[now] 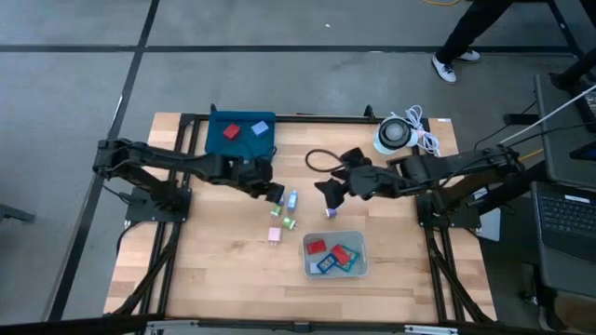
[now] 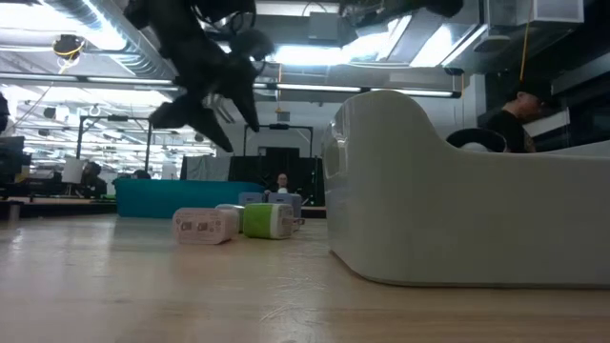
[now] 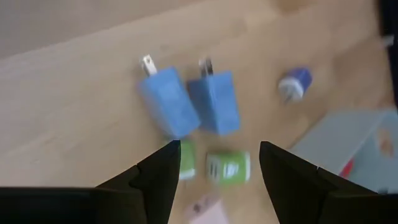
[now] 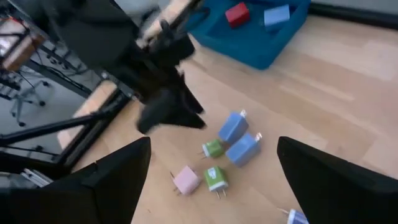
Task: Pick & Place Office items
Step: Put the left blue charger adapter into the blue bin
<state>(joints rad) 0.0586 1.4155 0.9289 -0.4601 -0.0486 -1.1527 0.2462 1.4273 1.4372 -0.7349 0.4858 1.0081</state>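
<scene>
Two blue chargers (image 4: 239, 138) touching, green pair (image 4: 214, 163) (pink one (image 4: 186, 180) beside), dark blue tray (image 4: 255, 38)

Pale wood counter (image 1: 214, 270). Beside the two light blue chargers (image 4: 239, 140): two green chargers (image 4: 214, 163), one pink charger (image 4: 186, 180). Dark blue tray (image 4: 261, 43) holds a red block (image 4: 237, 14).

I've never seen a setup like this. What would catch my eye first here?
Probably the two dark arms reaching in from either side, their open grippers, left gripper and right gripper, meeting over the middle of the wooden table. Between them lies a bright scatter of little plugs: two blue plugs, two green plugs and a pink plug. A dark blue tray sits at the far edge, and a light grey bin near the front holds more.
</scene>
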